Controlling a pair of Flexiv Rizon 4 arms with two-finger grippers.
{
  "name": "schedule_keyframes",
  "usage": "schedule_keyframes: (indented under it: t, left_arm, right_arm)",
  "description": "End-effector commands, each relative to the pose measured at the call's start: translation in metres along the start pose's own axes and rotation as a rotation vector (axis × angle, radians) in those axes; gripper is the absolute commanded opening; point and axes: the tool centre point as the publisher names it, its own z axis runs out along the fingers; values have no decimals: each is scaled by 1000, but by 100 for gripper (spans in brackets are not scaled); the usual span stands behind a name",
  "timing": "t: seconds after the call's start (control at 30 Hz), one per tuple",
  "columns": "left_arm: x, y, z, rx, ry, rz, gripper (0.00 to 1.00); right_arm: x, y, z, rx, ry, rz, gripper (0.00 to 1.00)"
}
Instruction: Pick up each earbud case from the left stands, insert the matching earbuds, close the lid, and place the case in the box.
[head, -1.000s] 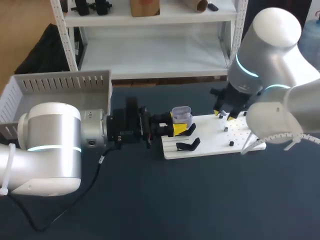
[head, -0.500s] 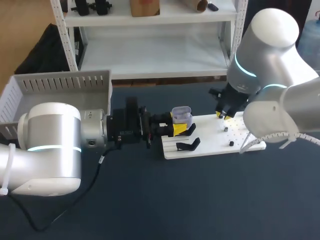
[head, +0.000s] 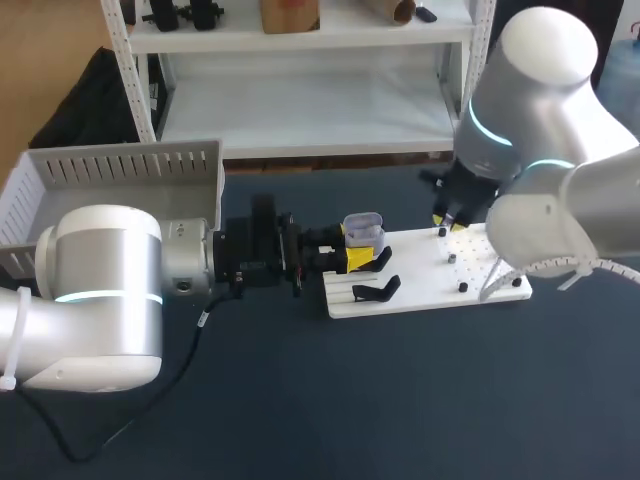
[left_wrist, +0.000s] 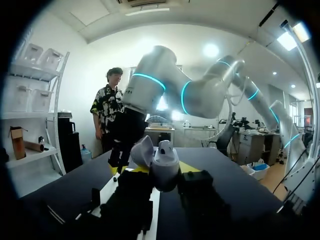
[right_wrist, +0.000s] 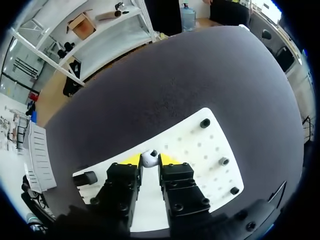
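Dark blue desk (head: 400, 400) with two arms at a white board (head: 420, 290), one holding the case and the other an earbud.
From the left side, the left arm (head: 100, 290) lies low over the desk, and the left jaws pinch the earbud case (head: 363, 230) from two sides at the left end of the board; the case stands upright with its lid open, just behind a black stand (head: 377, 291). The right arm (head: 540, 110) comes down over the back right part of the board, and the right jaws are closed on a small white earbud (right_wrist: 148, 158), near the small dark pegs (head: 452, 258). It cannot be told whether the earbud touches the board. A grey box (head: 120, 165) stands at the back left of the desk, well apart from the board.
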Motion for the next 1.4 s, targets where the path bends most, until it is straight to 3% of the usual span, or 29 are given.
schedule_keyframes:
  t: [0.03, 0.33, 0.5, 0.77, 0.83, 0.93, 1.4]
  left_arm:
    - [1, -1, 0, -5, -3, 1, 0]
    - [1, -1, 0, -5, -3, 1, 0]
    - [1, -1, 0, -5, -3, 1, 0]
    - [1, -1, 0, -5, -3, 1, 0]
    - [1, -1, 0, -5, -3, 1, 0]
    - [1, -1, 0, -5, -3, 1, 0]
    - [1, -1, 0, -5, -3, 1, 0]
  right_arm:
    - [4, -2, -27, 13, -12, -11, 0]
    - [3, -5, -99, -22, 13, -129, 0]
    - [20, -7, -150, -27, 4, -242, 0]
    - [66, 0, -208, -41, 11, -321, 0]
    - [78, 1, -217, -6, -1, -367, 0]
    - [90, 4, -230, -34, 37, -368, 0]
    - [90, 4, -230, -34, 37, -368, 0]
